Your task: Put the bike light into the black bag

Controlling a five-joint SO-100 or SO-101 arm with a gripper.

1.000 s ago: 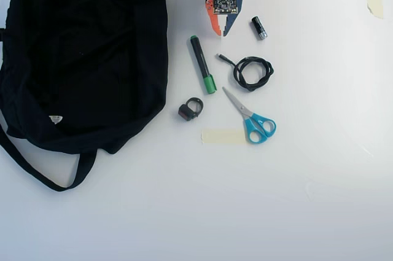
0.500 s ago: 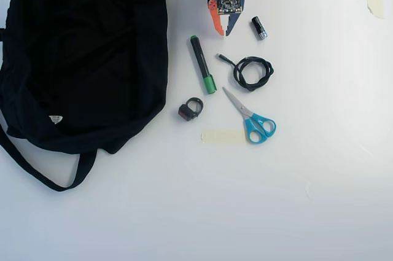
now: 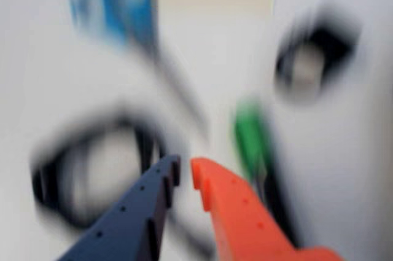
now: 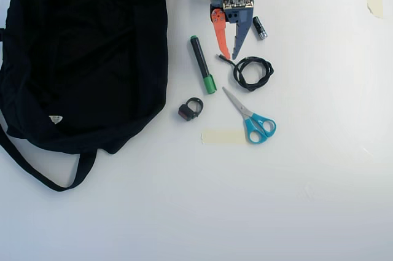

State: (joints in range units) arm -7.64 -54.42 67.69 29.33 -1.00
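On the white surface (image 4: pixel 184 212): one floppy black fabric bag (image 4: pixel 86 52), one tiny black bike light (image 4: pixel 190 110), one green-tipped marker (image 4: pixel 202 64), one pair of blue-handled scissors (image 4: pixel 250 116), one coiled black cable (image 4: pixel 252 72); one end effector (image 4: pixel 229 56), slightly parted, holding nothing.

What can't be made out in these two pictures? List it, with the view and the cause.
- Wrist view: motion blur smears everything; the bike light is only a dark ring, its body unreadable.
- Wrist view: the coiled cable and marker lack detail.
- Overhead view: the black bag is cut off by the top and left edges; whether its mouth is open cannot be told.
- Overhead view: the arm above the gripper is cut off by the top edge.
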